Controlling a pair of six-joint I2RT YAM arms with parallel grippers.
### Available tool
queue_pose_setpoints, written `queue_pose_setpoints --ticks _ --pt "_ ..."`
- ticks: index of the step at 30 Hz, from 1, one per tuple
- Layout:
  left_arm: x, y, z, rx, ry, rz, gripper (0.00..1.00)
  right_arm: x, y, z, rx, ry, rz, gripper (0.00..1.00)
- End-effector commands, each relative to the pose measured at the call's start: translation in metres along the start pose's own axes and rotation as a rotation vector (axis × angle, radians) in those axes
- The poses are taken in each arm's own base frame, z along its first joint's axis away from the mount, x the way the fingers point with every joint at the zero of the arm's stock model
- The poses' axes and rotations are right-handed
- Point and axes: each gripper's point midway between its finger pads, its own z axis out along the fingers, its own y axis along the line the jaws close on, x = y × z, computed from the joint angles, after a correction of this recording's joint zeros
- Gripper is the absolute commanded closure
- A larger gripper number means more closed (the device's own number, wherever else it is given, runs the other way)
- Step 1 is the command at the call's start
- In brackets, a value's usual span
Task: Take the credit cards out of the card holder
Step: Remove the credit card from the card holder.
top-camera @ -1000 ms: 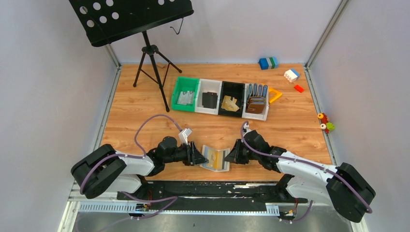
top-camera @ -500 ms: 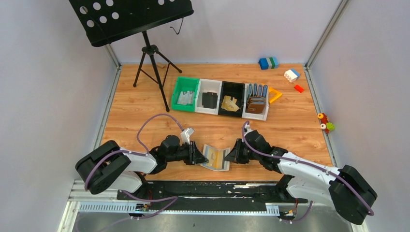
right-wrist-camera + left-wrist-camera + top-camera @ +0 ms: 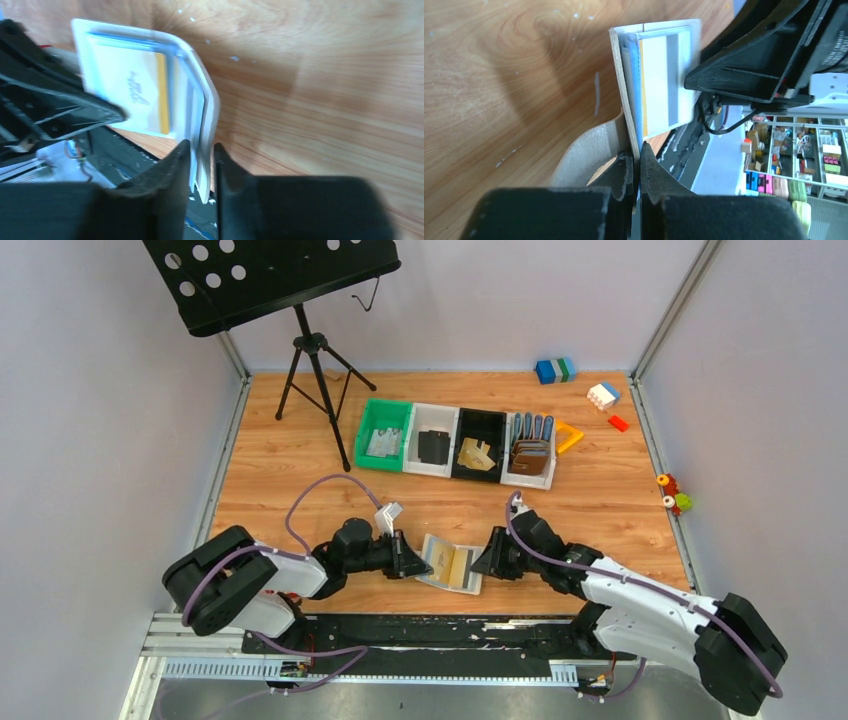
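The card holder (image 3: 450,567) is held open just above the tabletop (image 3: 300,470), near its near edge and about in the middle, between the two hands. The left hand (image 3: 412,562) reaches it from the left, low over the wood. Its fingers are pressed together on the edge of the left flap, pinching it. The right hand (image 3: 487,560) is at the right flap, whose edge sits between its two fingers (image 3: 170,165). They stand slightly apart, and the blurred right wrist view does not show whether they press on the flap. Credit cards (image 3: 664,80) sit tucked inside the holder; the one on top is pale with a grey stripe and a gold edge. At the far side of the tabletop stands a row of bins (image 3: 372,430).
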Motion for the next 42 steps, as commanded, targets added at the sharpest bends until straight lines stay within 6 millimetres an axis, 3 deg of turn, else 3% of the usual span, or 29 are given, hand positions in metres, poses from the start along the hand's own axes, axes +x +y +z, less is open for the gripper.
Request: queue_pose_setpoints --ticks 1,3,6,13,17,21,28,33,42 --pt "-0.021 -0.029 -0.011 0.095 -0.088 0.043 1.0 -0.027 -0.013 -0.022 0.145 -0.112 -0.08 0.65" --pt "-0.025 -0.036 -0.017 0.106 -0.104 0.049 1.0 -0.038 -0.012 -0.035 0.163 -0.163 -0.113 0.51" --pt "-0.032 -0.047 -0.025 0.122 -0.126 0.063 1.0 -0.049 0.001 -0.049 0.126 -0.207 -0.145 0.48" --pt "-0.044 -0.067 -0.042 0.148 -0.174 0.073 1.0 -0.054 0.074 -0.073 -0.237 -0.255 -0.24 0.61" --pt "-0.047 -0.076 -0.047 0.161 -0.18 0.076 1.0 -0.053 0.098 -0.088 -0.369 -0.271 -0.258 0.67" --pt "-0.049 -0.097 -0.053 0.249 -0.18 0.054 1.0 -0.041 0.128 -0.094 -0.549 -0.217 -0.276 0.69" --pt "-0.052 -0.135 -0.067 0.398 -0.171 0.036 1.0 -0.031 0.13 -0.083 -0.581 -0.15 -0.244 0.73" --pt "-0.055 -0.148 -0.076 0.445 -0.181 0.027 1.0 -0.029 0.122 -0.081 -0.585 -0.164 -0.192 0.73" --pt "-0.055 -0.168 -0.086 0.539 -0.176 0.011 1.0 -0.023 0.137 -0.091 -0.719 -0.148 -0.145 0.71"
